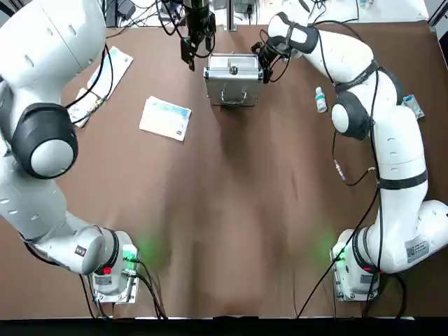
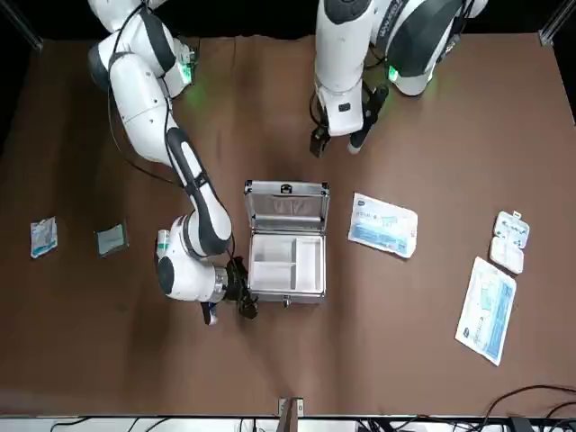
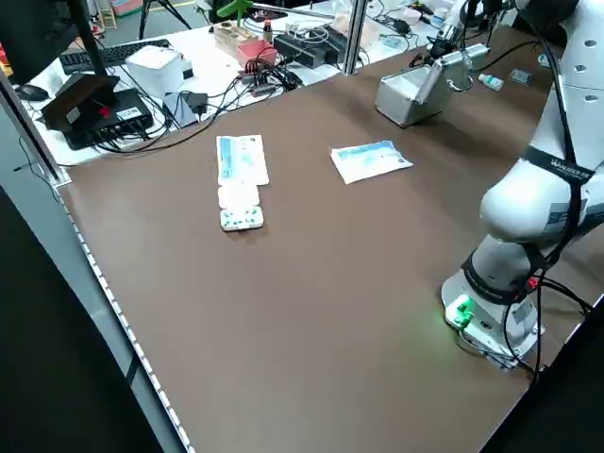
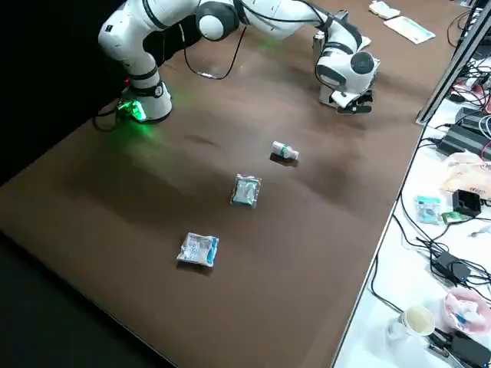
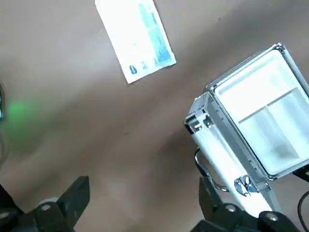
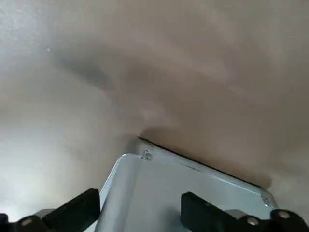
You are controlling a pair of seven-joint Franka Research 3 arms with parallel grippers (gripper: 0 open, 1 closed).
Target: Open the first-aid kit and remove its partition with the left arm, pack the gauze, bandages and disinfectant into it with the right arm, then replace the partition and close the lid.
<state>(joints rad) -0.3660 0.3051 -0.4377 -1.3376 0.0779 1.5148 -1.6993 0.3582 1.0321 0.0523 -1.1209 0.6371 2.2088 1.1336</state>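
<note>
Your left tool (image 2: 334,146) hangs with fingers apart over the brown counter (image 2: 432,360), just behind the small silver metal first-aid case (image 2: 286,295), too high up to reach in. Your right tool (image 2: 228,312), fingers also apart, sits against the case's side, probably to steady it; contact is unclear. The flat silver lid (image 2: 286,205) stands raised. The white divided partition (image 2: 286,261) sits inside, its compartments empty. The tiny white disinfectant bottle (image 1: 320,99) lies near your right arm.

Brown table (image 3: 283,283), white side bench (image 3: 189,66) with keyboard (image 3: 113,54), cables, metal post (image 3: 354,38), dark surroundings.
</note>
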